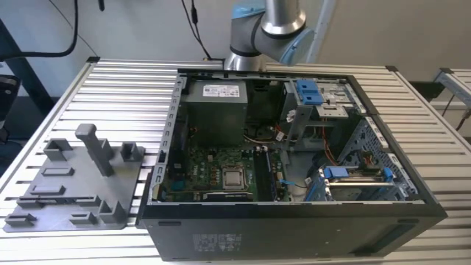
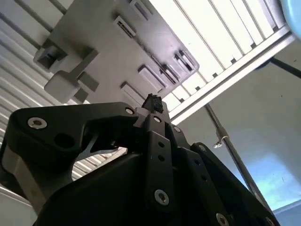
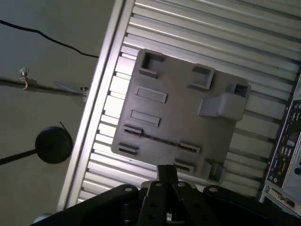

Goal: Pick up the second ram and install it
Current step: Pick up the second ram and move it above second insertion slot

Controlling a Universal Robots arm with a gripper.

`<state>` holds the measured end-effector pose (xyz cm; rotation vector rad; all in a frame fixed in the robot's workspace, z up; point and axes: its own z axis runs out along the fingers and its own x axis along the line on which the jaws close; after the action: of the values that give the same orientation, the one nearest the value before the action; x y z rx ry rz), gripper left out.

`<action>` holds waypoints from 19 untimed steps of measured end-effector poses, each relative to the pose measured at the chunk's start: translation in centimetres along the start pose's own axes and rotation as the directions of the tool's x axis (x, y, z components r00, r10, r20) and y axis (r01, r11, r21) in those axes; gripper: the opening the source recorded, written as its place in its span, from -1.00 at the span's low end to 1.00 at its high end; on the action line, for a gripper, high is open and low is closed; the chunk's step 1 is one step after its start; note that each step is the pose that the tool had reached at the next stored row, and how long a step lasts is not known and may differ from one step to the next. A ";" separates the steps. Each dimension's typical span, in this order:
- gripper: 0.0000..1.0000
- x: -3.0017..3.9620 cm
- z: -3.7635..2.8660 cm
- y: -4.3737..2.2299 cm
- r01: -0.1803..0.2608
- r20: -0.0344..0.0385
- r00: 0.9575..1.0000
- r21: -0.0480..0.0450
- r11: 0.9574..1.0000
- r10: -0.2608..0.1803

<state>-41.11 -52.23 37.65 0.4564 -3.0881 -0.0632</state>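
My gripper [image 3: 165,170] hangs above the grey tray [image 3: 178,108], well clear of it. It is clenched and, as far as I can see, empty: in both wrist views the two sides meet at a single dark tip [image 2: 153,101] with nothing between them.

In the first wrist view a thin dark strip runs across the tray between two small slotted holders. I take it to be the second ram [image 3: 160,140], standing on its edge. It is apart from me, not lifted and not touched.

In the exterior view the tray [image 1: 74,179] lies on the slatted table [image 1: 125,94], on the exterior view's left of the open computer case [image 1: 294,232]. My arm [image 1: 272,27] rises behind the case. The green circuit board [image 1: 213,165] lies bare at the bottom of the case, with slots beside the shiny square chip. I cannot tell from here which slots are filled.

By my judgement, none of the task is done. I have not taken hold of the stick, so both the pick-up and the seating in the case are left. At most, I am placed over the right part of the tray.
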 end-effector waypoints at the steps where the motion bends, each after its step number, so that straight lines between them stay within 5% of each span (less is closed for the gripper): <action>1: -0.79 0.00 0.00 0.00 0.016 0.000 1.000 0.000 1.000 -0.016; 6: -0.79 0.00 0.01 0.00 0.095 -0.002 0.995 0.002 0.995 -0.095; 10: -0.79 0.00 0.02 0.00 0.157 -0.004 0.988 0.002 0.988 -0.157; 15: -0.79 0.00 0.03 0.00 0.238 -0.007 0.971 0.003 0.971 -0.238; 19: -0.79 0.00 0.05 0.00 0.304 -0.008 0.953 0.004 0.953 -0.304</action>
<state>-41.11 -52.23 37.60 0.9266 -2.9807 -0.0565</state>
